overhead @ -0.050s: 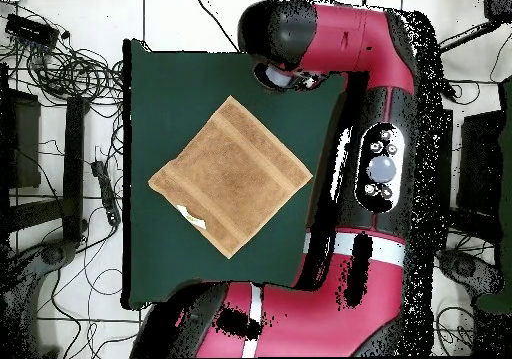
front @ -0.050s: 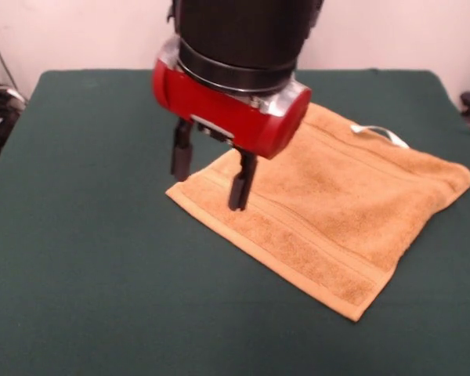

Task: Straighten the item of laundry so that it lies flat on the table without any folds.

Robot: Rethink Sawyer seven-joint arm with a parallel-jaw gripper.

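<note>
Currently one towel [front @ -0.050s: 329, 207], one table [front @ -0.050s: 86, 235], one arm [overhead @ -0.050s: 375, 155], one claw [front @ -0.050s: 211, 182] are showing; the towel is lying spread on the green table, turned diamond-wise to the table edges in the overhead view, looking flat with no fold that I can make out; two woven bands are running near opposite edges; one white label [front @ -0.050s: 380, 133] is sticking out at an edge. Front view: the claw is hanging with its two black fingers [front @ -0.050s: 240, 182] parted and nothing between them; one finger is standing over the towel's corner, the other over bare felt just beside that corner; contact with the cloth is not discernible; the rest of the towel is stretching away from the claw.
</note>
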